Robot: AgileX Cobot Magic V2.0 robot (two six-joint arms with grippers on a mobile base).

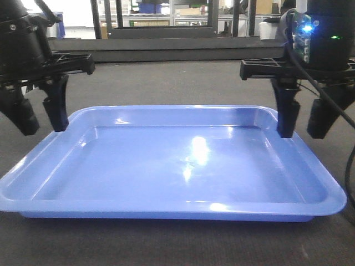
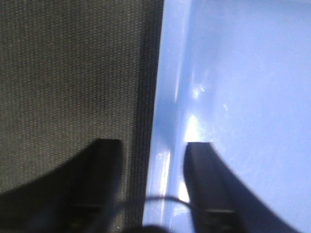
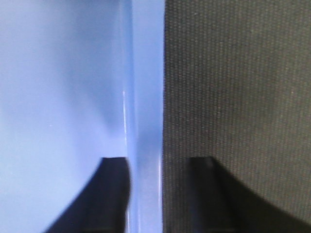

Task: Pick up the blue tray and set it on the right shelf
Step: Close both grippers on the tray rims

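Observation:
The blue tray (image 1: 166,160) lies flat on dark grey carpet, glossy, filling most of the front view. My left gripper (image 1: 44,129) is open and straddles the tray's left rim (image 2: 163,97): one finger is inside the tray, the other over the carpet. In the left wrist view the left gripper (image 2: 151,145) has the rim running between its fingers with gaps on both sides. My right gripper (image 1: 301,135) is open and straddles the right rim (image 3: 146,97) the same way. In the right wrist view the right gripper (image 3: 159,160) has its inner finger close against the rim. The right shelf is out of view.
Dark grey carpet (image 1: 166,83) surrounds the tray on all sides. A low dark ledge (image 1: 166,50) crosses the back, with distant racks and boxes (image 1: 183,14) beyond it. A black cable (image 1: 349,166) hangs down at the right edge.

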